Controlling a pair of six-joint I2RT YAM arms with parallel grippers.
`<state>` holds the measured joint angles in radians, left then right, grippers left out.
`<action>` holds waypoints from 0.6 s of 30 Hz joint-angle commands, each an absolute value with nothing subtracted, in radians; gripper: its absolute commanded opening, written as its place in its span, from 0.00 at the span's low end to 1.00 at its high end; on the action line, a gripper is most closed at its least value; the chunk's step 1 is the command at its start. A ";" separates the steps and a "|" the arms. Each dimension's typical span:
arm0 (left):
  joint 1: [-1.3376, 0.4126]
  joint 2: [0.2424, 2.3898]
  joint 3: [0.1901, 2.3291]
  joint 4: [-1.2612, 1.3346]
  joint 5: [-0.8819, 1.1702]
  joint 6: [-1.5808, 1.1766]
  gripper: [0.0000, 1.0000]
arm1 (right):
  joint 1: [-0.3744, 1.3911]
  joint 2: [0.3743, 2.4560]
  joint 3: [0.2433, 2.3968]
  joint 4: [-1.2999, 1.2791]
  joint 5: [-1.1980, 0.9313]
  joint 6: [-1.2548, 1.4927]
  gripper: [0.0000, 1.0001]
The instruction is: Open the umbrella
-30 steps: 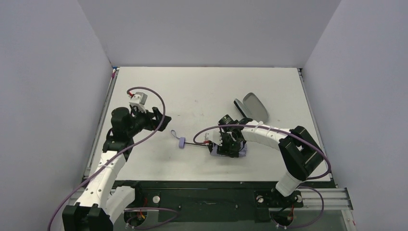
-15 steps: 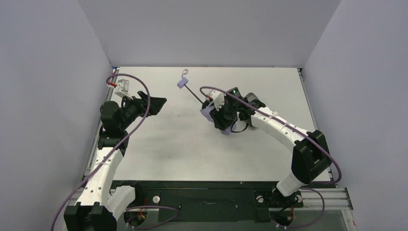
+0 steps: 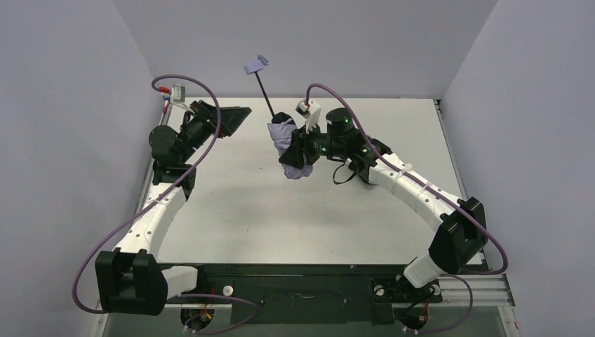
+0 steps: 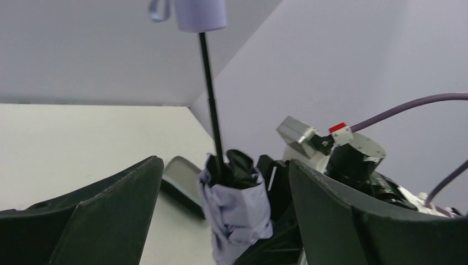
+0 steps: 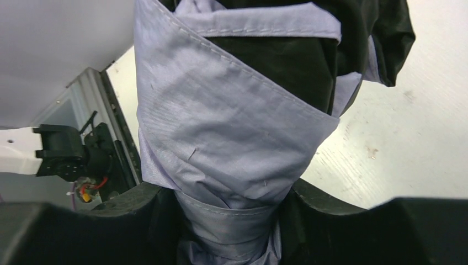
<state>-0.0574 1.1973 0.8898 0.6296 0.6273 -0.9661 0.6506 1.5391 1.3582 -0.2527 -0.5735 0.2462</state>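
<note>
Right wrist view, nearest of all: the right gripper is clamped on the lower end of the umbrella, one finger on each side of its folded lavender canopy. Black lining shows at the top of the bundle. The overhead view shows this bundle held up off the table, tilted, with the handle end highest.

Just to the left of the canopy, the left gripper points at it with jaws wide apart and nothing between the pads. The overhead view shows a clear gap between them.

Above the canopy, the thin black shaft runs up to the small lavender knob handle, with the wrist strap looped beside it. Behind the canopy, a grey open case lies on the table.

The canopy remains bunched and closed, so the step in hand looks like presenting the umbrella for a second grip. The next move likely calls for the left gripper to close on the shaft or the handle above the canopy. It would need to line up squarely on that narrow rod. Then the two arms can pull apart along the shaft and spread the canopy.
</note>
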 commanded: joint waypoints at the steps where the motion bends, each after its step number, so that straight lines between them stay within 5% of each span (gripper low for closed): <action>1: -0.140 1.209 0.981 0.785 0.614 -1.035 0.76 | 0.690 1.456 1.402 -0.092 -0.633 0.291 0.00; 7: -0.174 1.220 0.987 0.728 0.511 -1.046 0.57 | 0.738 1.404 1.372 -0.082 -0.611 0.258 0.00; 18: -0.196 1.267 1.058 0.818 0.542 -1.023 0.37 | 0.760 1.381 1.322 -0.065 -0.656 0.272 0.00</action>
